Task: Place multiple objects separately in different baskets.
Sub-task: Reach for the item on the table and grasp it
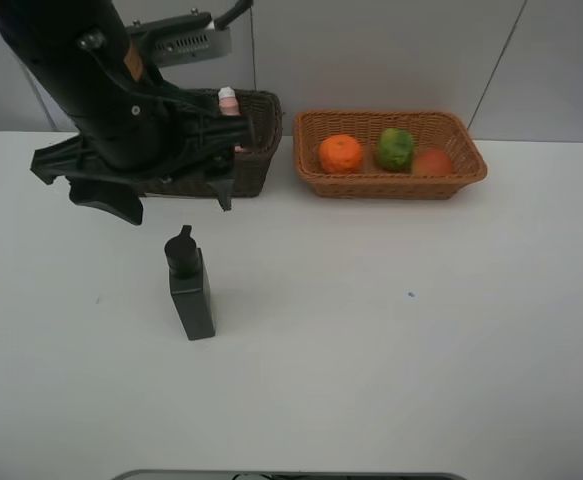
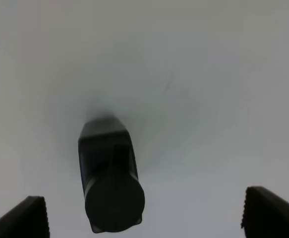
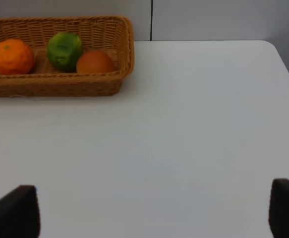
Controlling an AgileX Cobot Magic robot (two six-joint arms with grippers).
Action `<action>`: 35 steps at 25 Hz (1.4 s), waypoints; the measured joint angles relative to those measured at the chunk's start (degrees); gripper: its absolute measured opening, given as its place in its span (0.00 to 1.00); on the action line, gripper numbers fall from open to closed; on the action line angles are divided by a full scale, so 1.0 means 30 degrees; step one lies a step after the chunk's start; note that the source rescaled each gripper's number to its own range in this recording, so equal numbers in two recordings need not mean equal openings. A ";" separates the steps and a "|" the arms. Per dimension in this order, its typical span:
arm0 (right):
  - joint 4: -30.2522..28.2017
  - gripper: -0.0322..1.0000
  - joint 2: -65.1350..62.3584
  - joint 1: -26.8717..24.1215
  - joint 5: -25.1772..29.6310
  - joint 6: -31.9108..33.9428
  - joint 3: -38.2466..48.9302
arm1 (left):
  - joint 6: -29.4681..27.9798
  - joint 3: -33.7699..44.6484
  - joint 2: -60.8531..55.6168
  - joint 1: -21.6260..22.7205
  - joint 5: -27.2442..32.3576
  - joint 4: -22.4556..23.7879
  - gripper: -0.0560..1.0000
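**Sorting nearly complete; one bottle outstanding**

Standing alone on the white table [image 1: 421, 350], the dark square pump bottle [image 1: 191, 288] is upright and in no basket. It is the only task item found outside a container.

The light tan basket [image 1: 391, 183] holds the tangerine [image 1: 341, 153], the green round fruit [image 1: 395, 148] and the peach [image 1: 432, 161], side by side. The dark brown basket [image 1: 261, 150] shows the pink white-capped bottle [image 1: 229, 100] above its rim; the arm hides most of its interior, so the mauve cup cannot be confirmed.

The left gripper [image 2: 144, 213] hangs above the pump bottle with jaws spread wide, a finger either side and touching nothing. The right gripper [image 3: 154, 208] is likewise open and empty over bare table, well apart from the fruit basket.

Judgement: fruit sorting appears finished. Remaining work is grasping the pump bottle and placing it, presumably in the dark basket.
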 joint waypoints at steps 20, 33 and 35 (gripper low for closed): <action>0.0000 0.95 0.0000 0.0000 0.0000 0.0000 0.0000 | 0.0541 0.0014 0.3929 0.0000 0.0293 -0.0126 1.00; 0.0000 0.95 0.0000 0.0000 0.0000 0.0015 0.0000 | 0.0895 0.1035 0.4868 0.0047 -0.2042 -0.0042 1.00; 0.0000 0.95 0.0000 0.0000 0.0000 0.0015 0.0000 | 0.1035 0.1359 0.4872 0.0189 -0.2502 -0.0220 1.00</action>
